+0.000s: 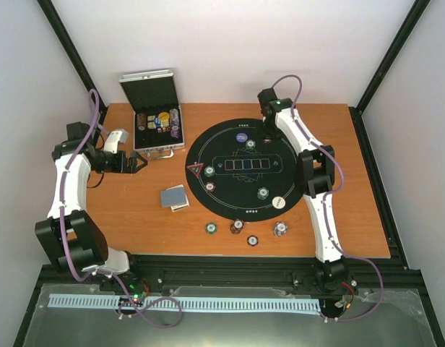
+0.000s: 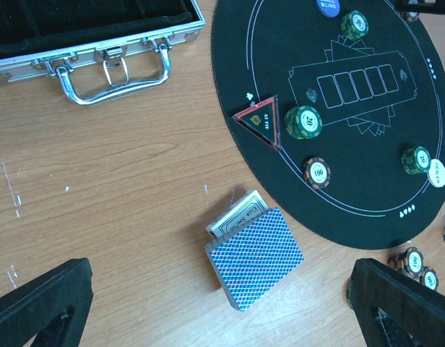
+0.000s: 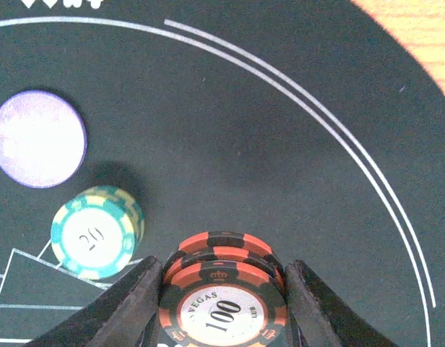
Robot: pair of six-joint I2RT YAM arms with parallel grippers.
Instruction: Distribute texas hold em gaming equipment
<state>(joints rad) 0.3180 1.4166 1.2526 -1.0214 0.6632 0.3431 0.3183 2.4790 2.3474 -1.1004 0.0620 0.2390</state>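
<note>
The right jaws are clamped on a short stack of red-and-black chips (image 3: 222, 253), one black pad (image 3: 132, 307) pressed to each side, low in the middle of the right wrist view. Just left of it on the black mat (image 3: 280, 130) stands a green chip stack (image 3: 96, 231), and above that lies the purple disc (image 3: 38, 137). The left jaws stand wide open, holding nothing, over bare bench (image 2: 100, 181) at the bottom of the left wrist view, the card deck (image 2: 255, 256) just above them in frame. At the mat's left edge lies the red triangle marker (image 2: 260, 121), beside another green stack (image 2: 303, 121). Four loose chip piles (image 1: 238, 225) sit on the bench below the mat in the overhead view; the silver case (image 1: 149, 87) lies open at upper left.
</note>
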